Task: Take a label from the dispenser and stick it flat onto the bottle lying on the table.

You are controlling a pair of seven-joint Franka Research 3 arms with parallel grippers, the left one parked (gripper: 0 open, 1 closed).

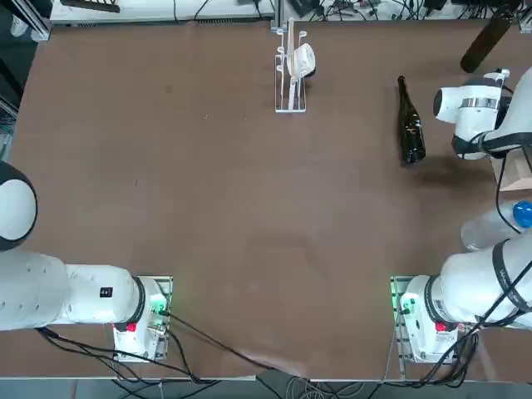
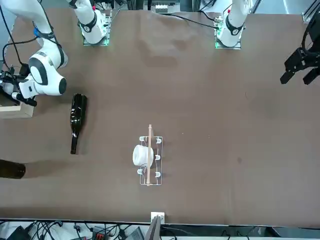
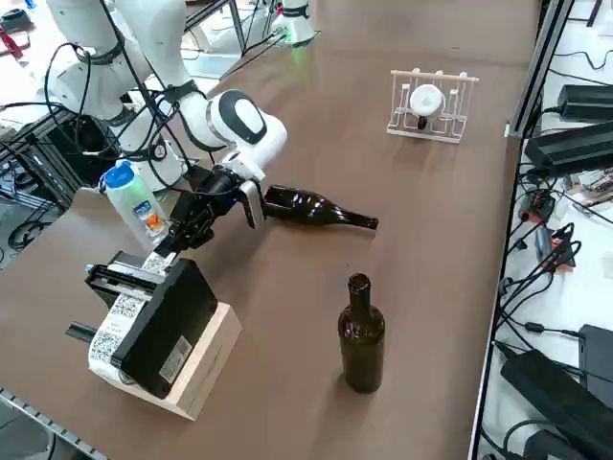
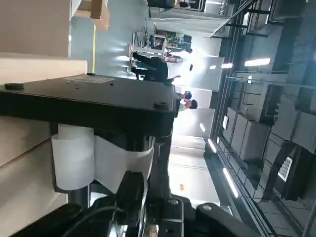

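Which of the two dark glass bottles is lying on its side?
The bottle nearer the white wire stand: its body lies flat on the table. The other bottle stands upright. The right gripper is at the black label machine.

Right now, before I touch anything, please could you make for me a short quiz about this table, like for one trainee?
1. Multiple choice: The right gripper is close beside which object?
a) the white wire stand
b) the black label dispenser
c) the left arm's base

2. True or false: The slim dark glass bottle stands upright on the table.

3. Fill in: The clear plastic bottle has a ____ cap.

Key: 1: b; 2: false; 3: blue
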